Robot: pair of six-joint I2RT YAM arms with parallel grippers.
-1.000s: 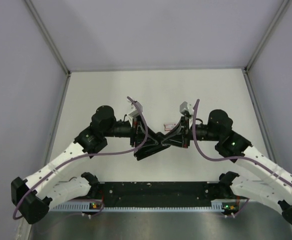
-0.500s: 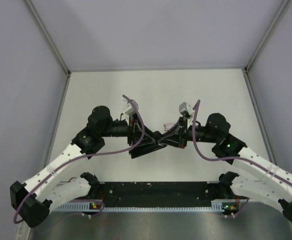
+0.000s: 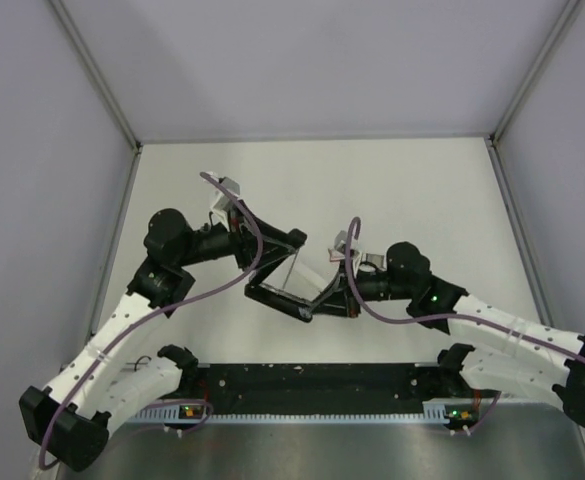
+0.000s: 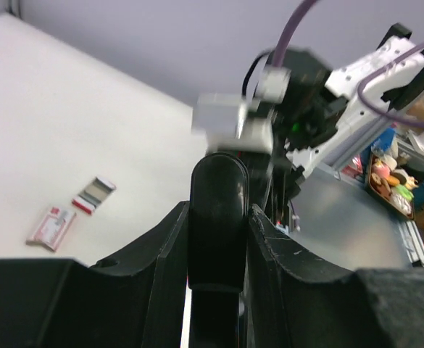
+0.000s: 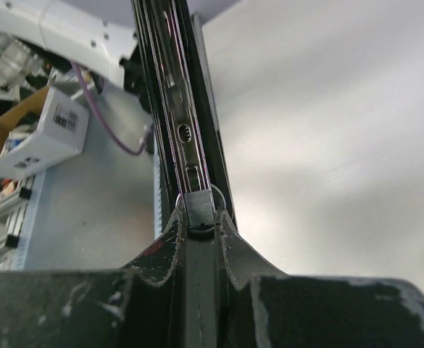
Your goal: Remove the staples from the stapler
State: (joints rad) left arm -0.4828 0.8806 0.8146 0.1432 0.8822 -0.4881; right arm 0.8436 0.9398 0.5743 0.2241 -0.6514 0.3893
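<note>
Left arm's swung up toward the upper left since a second ago, and the right arm moved down and to the left. The slim black bar-shaped stapler (image 3: 275,300) hangs mid-frame above the white table (image 3: 422,190), splayed open. The left tool (image 4: 219,212) is clamped on its rounded end, and the right tool (image 5: 197,217) is pinching the other end.

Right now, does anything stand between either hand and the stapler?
Nothing visible does. The left hand is shut on the black end of the stapler, and the right hand is shut on its metal rail, so the stapler spans between them.
</note>
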